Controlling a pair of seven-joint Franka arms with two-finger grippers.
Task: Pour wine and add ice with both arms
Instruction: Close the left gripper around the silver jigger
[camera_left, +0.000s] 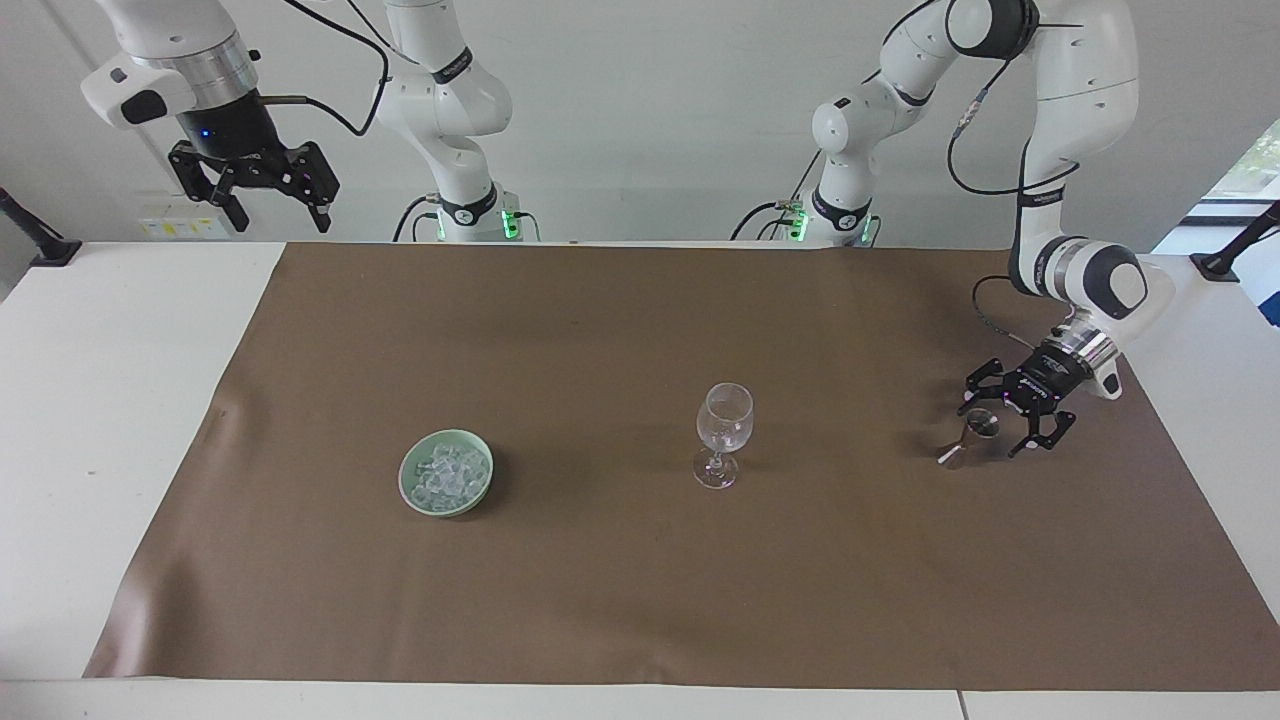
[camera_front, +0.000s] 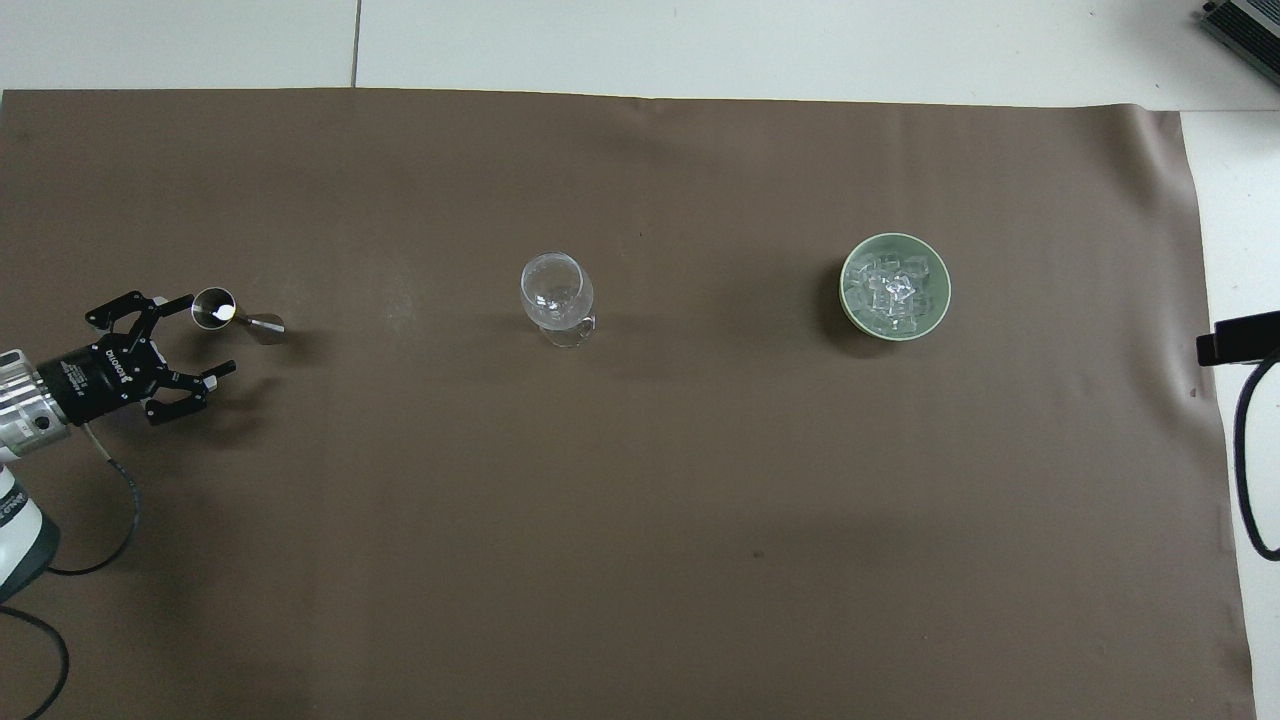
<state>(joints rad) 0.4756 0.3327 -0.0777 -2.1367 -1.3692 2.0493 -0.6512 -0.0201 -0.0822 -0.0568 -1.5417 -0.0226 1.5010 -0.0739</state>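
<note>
A small metal jigger (camera_left: 978, 432) (camera_front: 215, 308) stands on the brown mat toward the left arm's end. My left gripper (camera_left: 995, 428) (camera_front: 210, 334) is open and low at it. The jigger's cup sits just ahead of the spread fingers, close to one of them. I cannot tell whether they touch. An empty clear stemmed glass (camera_left: 725, 425) (camera_front: 556, 290) stands mid-mat. The ice (camera_left: 447, 474) (camera_front: 893, 290) lies heaped in a pale green bowl (camera_left: 412, 492) (camera_front: 940, 310) toward the right arm's end. My right gripper (camera_left: 272, 212) hangs open and high over the white table, waiting. The wine is out of view.
The brown mat (camera_left: 600, 600) (camera_front: 640, 560) covers most of the white table (camera_left: 100, 400). A black part with a cable (camera_front: 1236, 340) juts in at the mat's edge toward the right arm's end.
</note>
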